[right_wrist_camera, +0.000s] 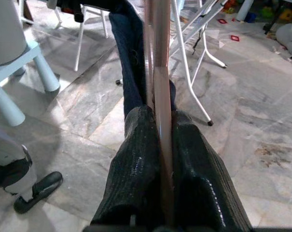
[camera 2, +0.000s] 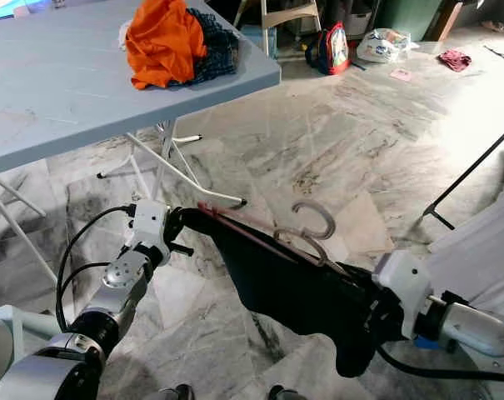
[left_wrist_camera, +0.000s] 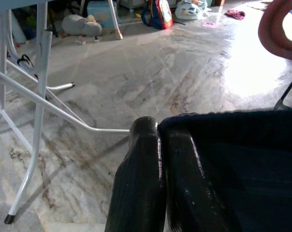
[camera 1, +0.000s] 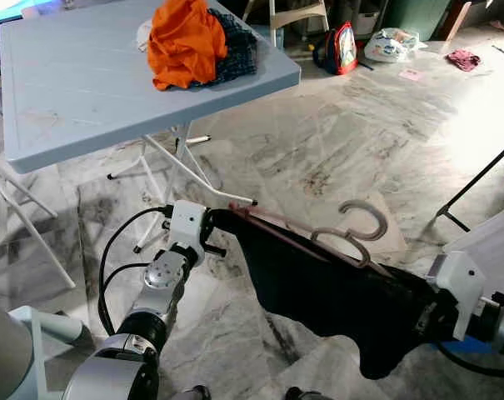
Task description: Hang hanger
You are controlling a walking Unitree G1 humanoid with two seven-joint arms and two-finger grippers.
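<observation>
The hanger (camera 1: 351, 237), draped with a dark garment (camera 1: 326, 296), hung between both grippers above the floor (camera 1: 318, 150). The left gripper (camera 1: 221, 218) pinched the garment's edge and the right gripper (camera 1: 418, 321) clamped the hanger. It looked stiff and light; the soft cloth might slip.

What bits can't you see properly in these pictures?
- Right gripper: in the eye views the dark garment covers its fingers.
- Drying rack: cut off by the right edge.
- Checked cloth: mostly under the orange cloth.
- Hanger: lower part hidden inside the garment.
</observation>
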